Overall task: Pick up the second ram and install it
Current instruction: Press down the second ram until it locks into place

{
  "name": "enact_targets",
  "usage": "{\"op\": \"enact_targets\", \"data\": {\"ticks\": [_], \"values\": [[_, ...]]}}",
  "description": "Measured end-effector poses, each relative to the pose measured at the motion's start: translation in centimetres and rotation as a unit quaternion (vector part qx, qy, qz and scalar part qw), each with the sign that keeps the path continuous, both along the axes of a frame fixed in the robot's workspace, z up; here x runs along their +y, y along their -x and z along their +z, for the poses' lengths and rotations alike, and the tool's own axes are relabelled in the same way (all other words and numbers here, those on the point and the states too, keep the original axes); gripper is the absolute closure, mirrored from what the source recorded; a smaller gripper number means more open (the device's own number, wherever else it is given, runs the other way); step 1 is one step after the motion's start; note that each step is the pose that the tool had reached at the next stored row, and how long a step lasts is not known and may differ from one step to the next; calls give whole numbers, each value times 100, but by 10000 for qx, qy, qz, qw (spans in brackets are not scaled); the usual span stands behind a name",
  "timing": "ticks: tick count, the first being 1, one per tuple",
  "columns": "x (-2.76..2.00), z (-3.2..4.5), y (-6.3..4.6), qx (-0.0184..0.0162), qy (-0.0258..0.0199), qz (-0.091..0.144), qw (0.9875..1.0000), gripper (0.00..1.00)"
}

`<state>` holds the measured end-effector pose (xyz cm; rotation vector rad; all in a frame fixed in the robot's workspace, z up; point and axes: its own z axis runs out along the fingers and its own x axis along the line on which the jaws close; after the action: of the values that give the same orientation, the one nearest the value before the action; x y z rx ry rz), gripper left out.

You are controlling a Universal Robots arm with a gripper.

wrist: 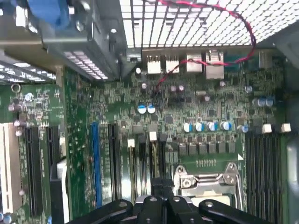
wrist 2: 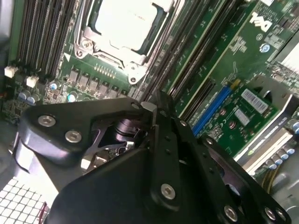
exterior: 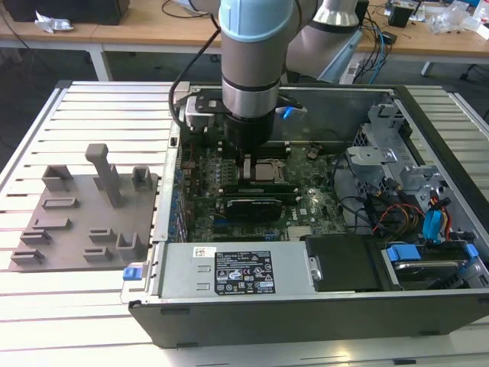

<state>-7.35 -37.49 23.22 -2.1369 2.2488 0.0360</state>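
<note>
In the exterior view the arm [exterior: 256, 69] reaches down into an open computer case [exterior: 321, 306] that lies on a slatted table [exterior: 84, 99]. The gripper [exterior: 246, 167] is low over the motherboard [exterior: 229, 202], just at the exterior view's left of the CPU socket [exterior: 267, 170]. Its fingers are together. A thin dark stick, seemingly a ram [exterior: 256, 188], lies in a slot just in front of the socket; which ram of the task it is cannot be told. On the table at the exterior view's left sits a grey holder plate [exterior: 80, 218] with upright blocks. A power supply [exterior: 229, 271] runs along the case's near edge.

In the second wrist view the black gripper links [wrist 2: 159, 154] fill the lower part, and the fingertips meet near the slots, but what, if anything, they touch or hold is unclear. The CPU socket [wrist 2: 124, 23] lies beyond, with rows of dark slots [wrist 2: 39, 32] on one side and more slots beside a blue slot [wrist 2: 210, 112] on the other.

In the first wrist view the fingertips [wrist: 161, 186] stand close together right above the slots [wrist: 145, 158] beside the socket [wrist: 208, 179]. A red wire [wrist: 210, 18] crosses the case grille.
</note>
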Motion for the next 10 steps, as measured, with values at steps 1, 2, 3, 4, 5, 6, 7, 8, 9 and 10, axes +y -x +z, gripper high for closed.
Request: {"op": "enact_targets", "data": {"ticks": [1,2,3,4,5,6,7,8,9,10], "values": [[0,-3,5,0,0,0,10000,90],[0,-9,6,1,1,1,10000,90],[0,-33,7,1,0,0,10000,90],[0,-38,7,1,1,0,10000,90],[2,-24,5,-3,-6,0,10000,90],[1,24,-7,-3,-4,1,10000,90],[1,39,-89,15,-2,-1,10000,90],[0,40,-195,58,-1,-1,10000,90],[1,40,-307,115,-1,-1,9999,90],[1,40,-364,142,-1,1,9999,90]]}}
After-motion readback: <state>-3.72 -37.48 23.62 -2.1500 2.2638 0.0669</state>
